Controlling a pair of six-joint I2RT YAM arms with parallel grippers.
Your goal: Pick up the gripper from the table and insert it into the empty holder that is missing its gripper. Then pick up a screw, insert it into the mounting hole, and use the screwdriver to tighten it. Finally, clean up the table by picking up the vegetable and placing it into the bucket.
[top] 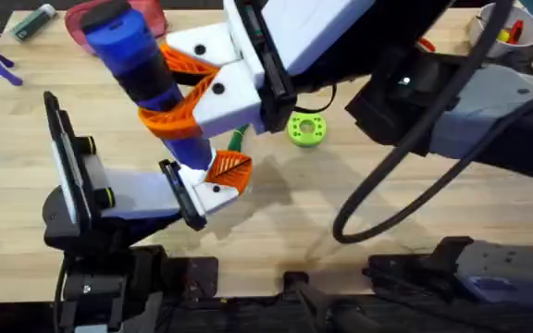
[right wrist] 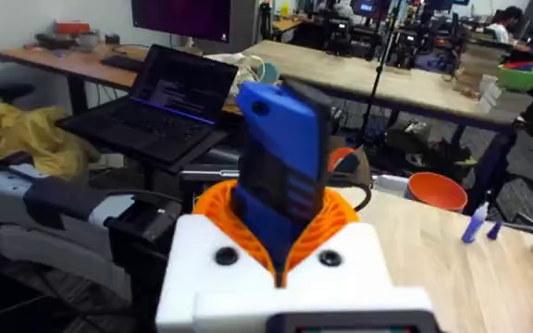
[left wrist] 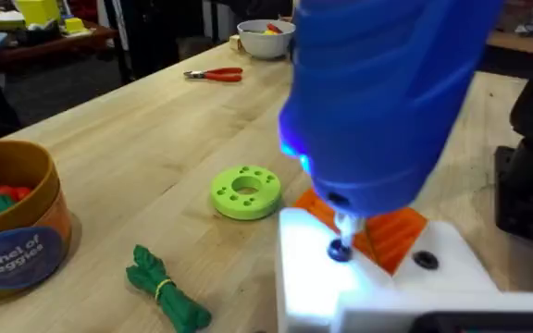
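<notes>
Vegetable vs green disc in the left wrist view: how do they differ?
The vegetable is dark green, slim and crinkled, tied at its middle with a yellowish band; the green disc is bright lime, round and rigid. The disc has a centre hole ringed by small holes; the vegetable has none. The vegetable lies nearer the bucket, the disc nearer the screwdriver. Both are green and lie flat on the table, untouched.

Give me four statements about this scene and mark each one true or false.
1. The right end effector grips the blue screwdriver. True.
2. The screwdriver's tip rests on a screw in the white block. True.
3. The green vegetable lies inside the bucket. False: it lies on the table beside the bucket.
4. The red pliers sit in the white bowl. False: they lie on the table near it.
</notes>
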